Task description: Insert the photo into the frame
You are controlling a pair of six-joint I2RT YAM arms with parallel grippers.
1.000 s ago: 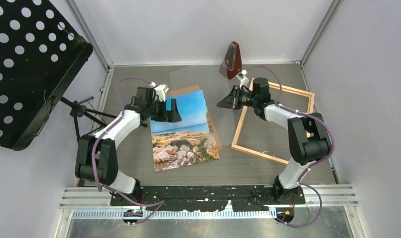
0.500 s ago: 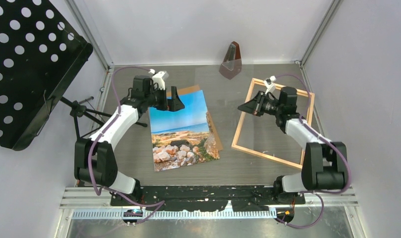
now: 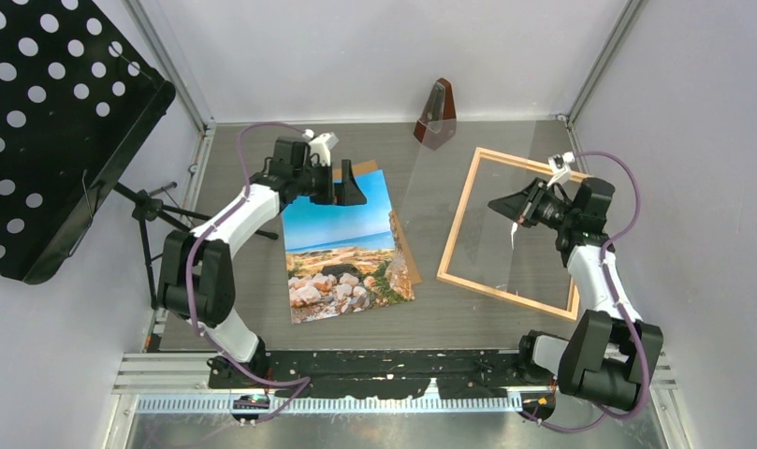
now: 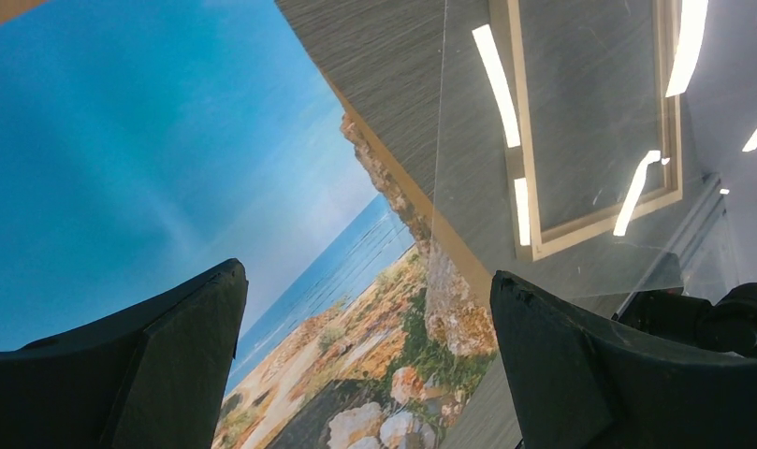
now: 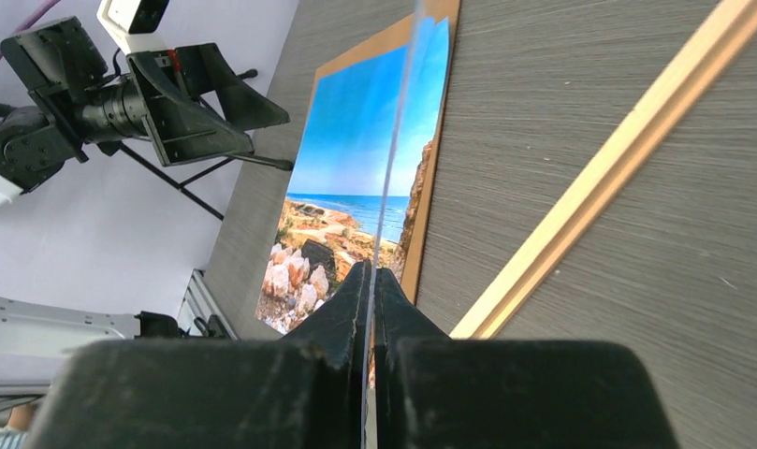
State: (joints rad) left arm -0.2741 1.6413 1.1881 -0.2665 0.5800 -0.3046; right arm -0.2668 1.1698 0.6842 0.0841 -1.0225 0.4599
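I've swung my right gripper (image 3: 496, 203), clamped on the clear sheet (image 3: 430, 187), over the frame (image 3: 458, 220); left gripper (image 3: 342, 187) gapes left of it.

We've got one side wide, one side pinched.
Our left arm (image 3: 226, 224) reaches forward, and the left gripper (image 4: 365, 276) hangs with fingers spread wide, holding nothing. Our right arm (image 3: 599, 276) bends at the elbow, its right gripper (image 5: 370, 271) pointing left, clamped on the clear sheet (image 5: 393, 140).
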